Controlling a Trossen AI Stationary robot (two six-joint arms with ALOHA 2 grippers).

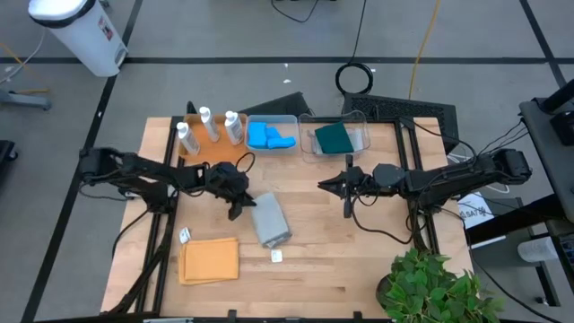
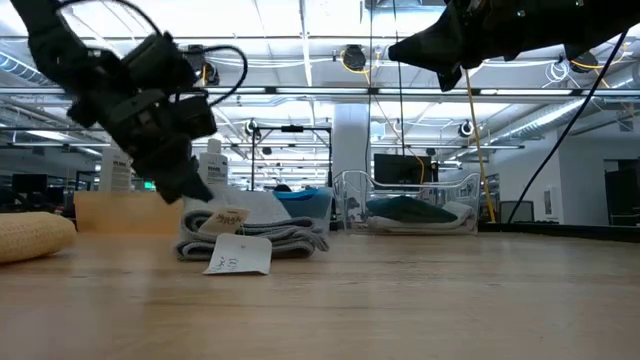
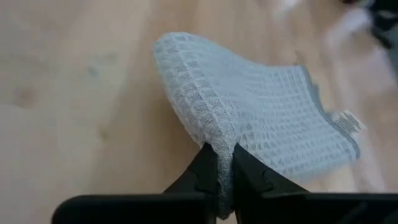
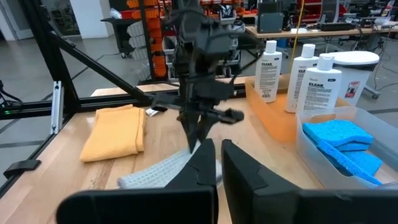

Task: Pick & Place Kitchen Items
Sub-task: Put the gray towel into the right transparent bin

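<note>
A folded grey waffle cloth (image 1: 270,222) lies at the table's middle, and my left gripper (image 1: 242,208) is shut on its left end. My right gripper (image 1: 323,185) hangs shut and empty above the table, right of the middle; it also shows high in the low view (image 2: 400,48). A folded orange cloth (image 1: 209,260) lies flat near the front left. Three white bottles (image 1: 207,125) stand on an orange tray (image 1: 218,148). Blue sponges (image 1: 271,136) lie in one clear bin and a dark green cloth (image 1: 334,137) in the other. My left gripper pinches the grey cloth's thick folded edge (image 3: 217,144) between its two fingers, at the cloth's left end. The fingers slant down from the table's left. The pinched end is drawn up into a ridge (image 3: 186,81), while the rest of the cloth lies on the table (image 2: 255,240).
The two clear bins (image 1: 300,144) stand side by side at the back middle, with the tray left of them. Small white tags (image 1: 276,256) lie on the wood near the cloths. A potted plant (image 1: 430,287) stands at the front right corner.
</note>
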